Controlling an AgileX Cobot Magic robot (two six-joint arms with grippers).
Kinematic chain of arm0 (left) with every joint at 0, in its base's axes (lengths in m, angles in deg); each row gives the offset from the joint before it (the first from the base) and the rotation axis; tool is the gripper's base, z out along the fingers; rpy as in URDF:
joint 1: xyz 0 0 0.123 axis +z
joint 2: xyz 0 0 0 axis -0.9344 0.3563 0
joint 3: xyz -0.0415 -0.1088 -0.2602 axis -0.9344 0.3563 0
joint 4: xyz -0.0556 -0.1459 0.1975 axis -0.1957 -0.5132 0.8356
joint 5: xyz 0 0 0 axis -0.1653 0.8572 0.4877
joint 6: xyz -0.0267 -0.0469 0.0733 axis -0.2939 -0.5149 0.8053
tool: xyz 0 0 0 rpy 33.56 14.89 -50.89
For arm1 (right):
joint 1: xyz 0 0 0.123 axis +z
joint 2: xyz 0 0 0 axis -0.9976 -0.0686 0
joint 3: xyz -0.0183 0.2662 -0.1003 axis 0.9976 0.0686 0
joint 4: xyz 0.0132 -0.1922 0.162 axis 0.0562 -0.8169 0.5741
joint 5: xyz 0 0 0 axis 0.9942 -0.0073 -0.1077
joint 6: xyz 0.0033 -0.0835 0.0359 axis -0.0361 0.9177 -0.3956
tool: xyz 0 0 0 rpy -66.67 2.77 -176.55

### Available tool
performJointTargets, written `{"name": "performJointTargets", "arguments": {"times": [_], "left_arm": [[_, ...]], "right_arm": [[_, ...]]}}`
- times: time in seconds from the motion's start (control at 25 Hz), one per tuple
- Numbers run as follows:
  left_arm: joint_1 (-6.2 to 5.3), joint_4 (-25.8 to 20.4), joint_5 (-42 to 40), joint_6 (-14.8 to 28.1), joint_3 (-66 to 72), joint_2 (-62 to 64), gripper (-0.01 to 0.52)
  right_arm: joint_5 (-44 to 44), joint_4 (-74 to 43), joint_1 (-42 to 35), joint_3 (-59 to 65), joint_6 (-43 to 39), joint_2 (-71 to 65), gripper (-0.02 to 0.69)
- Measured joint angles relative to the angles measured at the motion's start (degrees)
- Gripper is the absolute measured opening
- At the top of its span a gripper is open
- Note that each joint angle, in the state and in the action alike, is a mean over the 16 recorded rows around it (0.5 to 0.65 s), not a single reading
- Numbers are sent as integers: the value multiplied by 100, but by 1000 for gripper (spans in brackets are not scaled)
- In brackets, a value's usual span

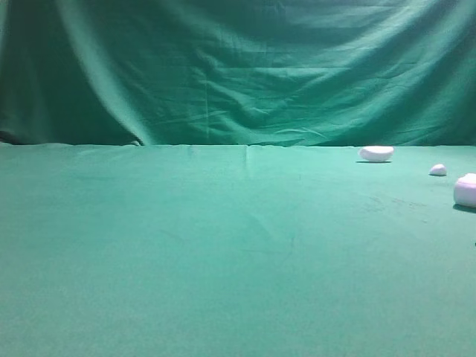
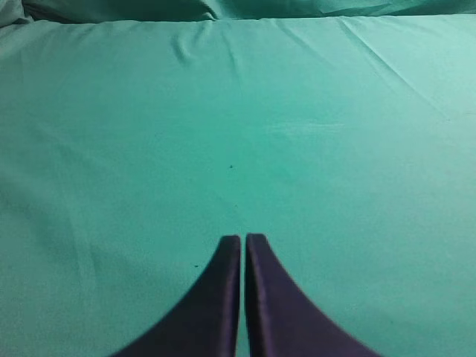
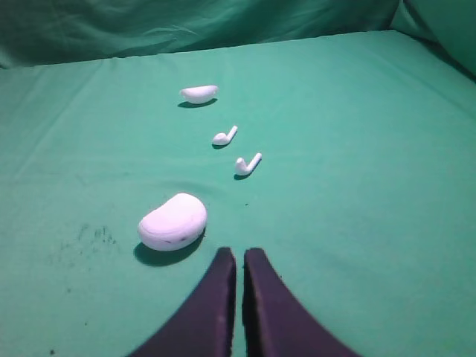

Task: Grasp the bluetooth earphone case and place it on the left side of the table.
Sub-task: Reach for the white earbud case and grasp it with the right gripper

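Note:
The white bluetooth earphone case (image 3: pixel 173 222) lies on the green table (image 3: pixel 357 149), just ahead and to the left of my right gripper (image 3: pixel 239 254), which is shut and empty. In the exterior high view the earphone case (image 1: pixel 466 190) sits at the far right edge of the table (image 1: pixel 223 245). My left gripper (image 2: pixel 243 239) is shut and empty above bare green cloth (image 2: pixel 238 111). Neither gripper shows in the exterior high view.
Two white earbuds (image 3: pixel 224 136) (image 3: pixel 246 164) lie beyond the case, and a white half-moon bowl-like piece (image 3: pixel 198 93) farther back. In the exterior high view the half-moon piece (image 1: pixel 375 153) and a tiny white lump (image 1: pixel 438 170) show at right. A green backdrop (image 1: pixel 238 67) hangs behind.

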Motion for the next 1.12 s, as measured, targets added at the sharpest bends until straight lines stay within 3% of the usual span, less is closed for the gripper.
{"name": "performJointTargets", "arguments": {"times": [0.48,0.92,1.12], "left_arm": [[0,0,0,0,0,0,0],[0,0,0,0,0,0,0],[0,0,0,0,0,0,0]], "right_arm": [[-45,4,0,1,-8,0,0],[-1253,310,0,-87,-157,-28,0],[-1153,507,0,-660,-212,-426,0]]}}
